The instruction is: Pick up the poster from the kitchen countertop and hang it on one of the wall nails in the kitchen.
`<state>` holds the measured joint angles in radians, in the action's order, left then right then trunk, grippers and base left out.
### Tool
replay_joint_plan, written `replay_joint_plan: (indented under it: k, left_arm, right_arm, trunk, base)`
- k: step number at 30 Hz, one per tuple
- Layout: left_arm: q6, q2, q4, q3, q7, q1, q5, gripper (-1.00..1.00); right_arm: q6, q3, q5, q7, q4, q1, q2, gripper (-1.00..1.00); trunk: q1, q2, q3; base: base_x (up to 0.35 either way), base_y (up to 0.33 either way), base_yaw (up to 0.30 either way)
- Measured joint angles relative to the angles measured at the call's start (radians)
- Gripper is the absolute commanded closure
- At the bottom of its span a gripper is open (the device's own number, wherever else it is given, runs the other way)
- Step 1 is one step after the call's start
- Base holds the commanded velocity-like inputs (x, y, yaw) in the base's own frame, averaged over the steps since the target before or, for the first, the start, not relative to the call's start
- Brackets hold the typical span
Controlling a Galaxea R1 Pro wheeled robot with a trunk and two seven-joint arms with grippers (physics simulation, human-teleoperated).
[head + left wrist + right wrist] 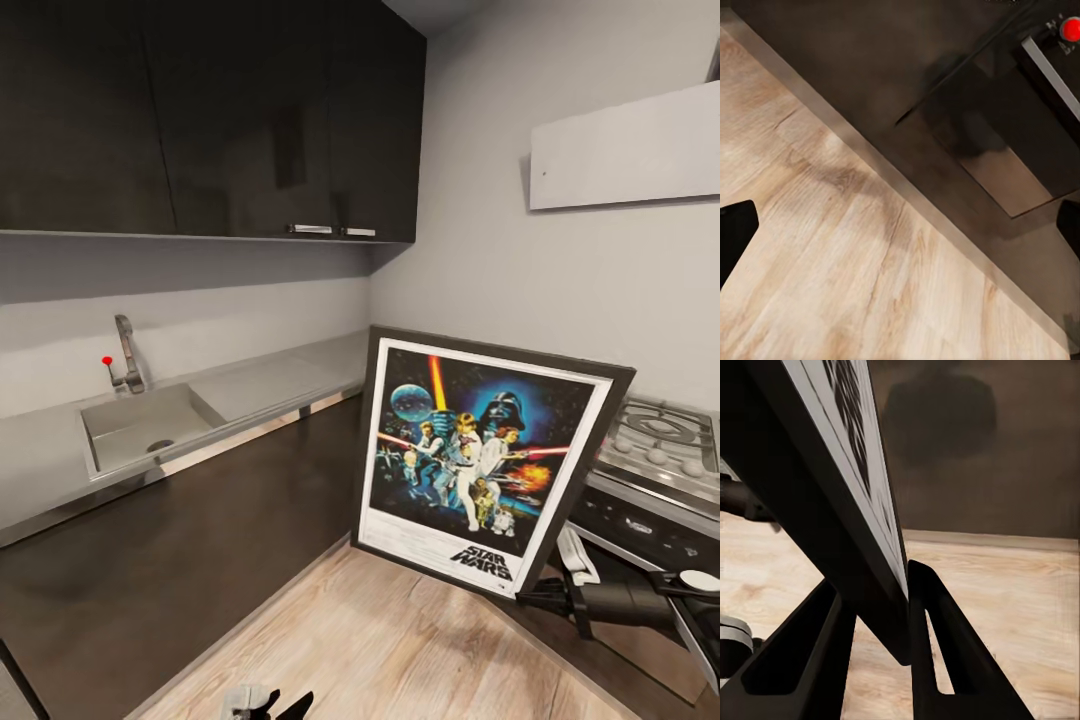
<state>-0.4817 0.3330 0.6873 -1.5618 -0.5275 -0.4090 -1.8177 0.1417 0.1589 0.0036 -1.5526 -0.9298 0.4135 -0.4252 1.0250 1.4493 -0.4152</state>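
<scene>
Right gripper [874, 622] fingers pinch the poster [480, 455] by its lower frame edge, held tilted off the kitchen countertop [250, 385]; judged advice: lift level before seeking a nail; left gripper's [262, 703] state unclear

Head camera looks down toward the poster [487, 460]; right wrist camera hugs its edge; left wrist camera faces the floor [855, 262].

Dark wall cabinets [210, 120] hang up top, and below them a steel sink [140, 425] with a grey tap [127, 352] and its red knob [107, 361]. Over at the right there's a gas hob [665, 435] beneath a pale hood [625, 150]. Light wood floor [390, 650] runs along dark cabinet fronts [150, 560].
</scene>
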Motion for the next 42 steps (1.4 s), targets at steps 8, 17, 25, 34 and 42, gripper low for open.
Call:
replay_joint_plan:
  k: [8, 17, 25, 34, 42]
  left_arm:
    - [0.001, 0.000, -0.001, 0.002, 0.001, 0.000, -0.002, -1.00]
    - [0.002, -0.001, -0.001, 0.002, 0.002, 0.000, -0.002, -1.00]
    - [0.002, -0.001, -0.001, 0.002, 0.002, 0.000, -0.002, -1.00]
    - [0.002, -0.001, -0.001, 0.002, 0.002, 0.000, -0.002, -1.00]
    - [0.002, -0.001, -0.001, 0.002, 0.002, 0.000, -0.002, -1.00]
  right_arm:
    - [0.039, 0.000, 0.000, 0.000, -0.002, 0.005, 0.000, 1.00]
    - [0.187, -0.011, 0.008, -0.002, -0.091, 0.022, 0.002, 1.00]
    - [0.234, -0.016, 0.036, -0.001, -0.136, 0.024, 0.001, 1.00]
    - [0.336, -0.031, 0.107, 0.000, -0.216, 0.026, 0.018, 1.00]
    - [0.361, -0.107, 0.115, 0.011, -0.239, 0.028, 0.026, 1.00]
  trunk:
    - [0.000, 0.000, 0.000]
    - [0.000, 0.000, 0.000]
    - [0.000, 0.000, 0.000]
    - [0.000, 0.000, 0.000]
    - [0.000, 0.000, 0.000]
  base:
    - [0.000, 0.000, 0.000]
    - [0.000, 0.000, 0.000]
    - [0.000, 0.000, 0.000]
    - [0.000, 0.000, 0.000]
    - [0.000, 0.000, 0.000]
